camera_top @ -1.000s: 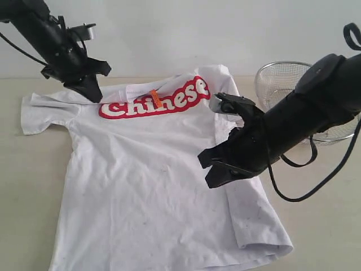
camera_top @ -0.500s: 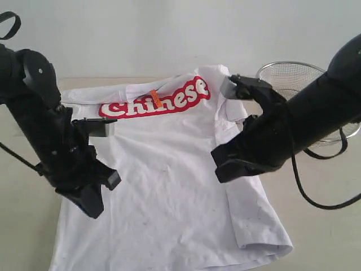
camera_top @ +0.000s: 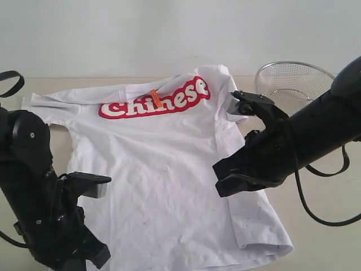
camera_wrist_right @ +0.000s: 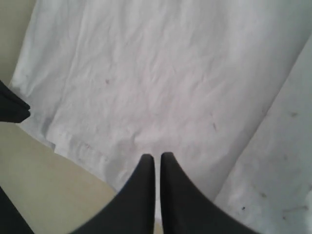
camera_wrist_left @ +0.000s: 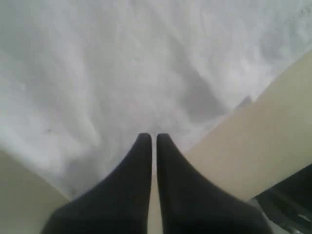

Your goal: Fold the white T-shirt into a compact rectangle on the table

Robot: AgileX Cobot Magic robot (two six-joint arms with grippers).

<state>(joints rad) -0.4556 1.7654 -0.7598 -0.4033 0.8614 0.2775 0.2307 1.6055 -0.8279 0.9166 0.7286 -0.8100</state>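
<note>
The white T-shirt [camera_top: 158,180] lies spread on the table [camera_top: 316,226], with red "Chinese" lettering [camera_top: 175,100] and an orange neck tag [camera_top: 156,98] at the far end. Its right side is folded inward along a long crease. My left gripper [camera_top: 97,258] is shut and empty at the shirt's near left edge. In the left wrist view that gripper [camera_wrist_left: 152,136] points at white cloth [camera_wrist_left: 122,63] beside bare table [camera_wrist_left: 263,141]. My right gripper [camera_top: 223,182] hovers shut over the folded right side. In the right wrist view it [camera_wrist_right: 157,156] holds nothing above the cloth [camera_wrist_right: 146,73].
A silver wire-mesh basket [camera_top: 287,79] stands at the far right, partly behind my right arm. A pale wall rises behind the table. Bare tabletop [camera_wrist_right: 48,185] borders the shirt's near edge and both of its sides.
My left arm has swung from the far left shoulder of the shirt down to its near left edge. The right gripper has shifted slightly to the right. Both stayed shut.
</note>
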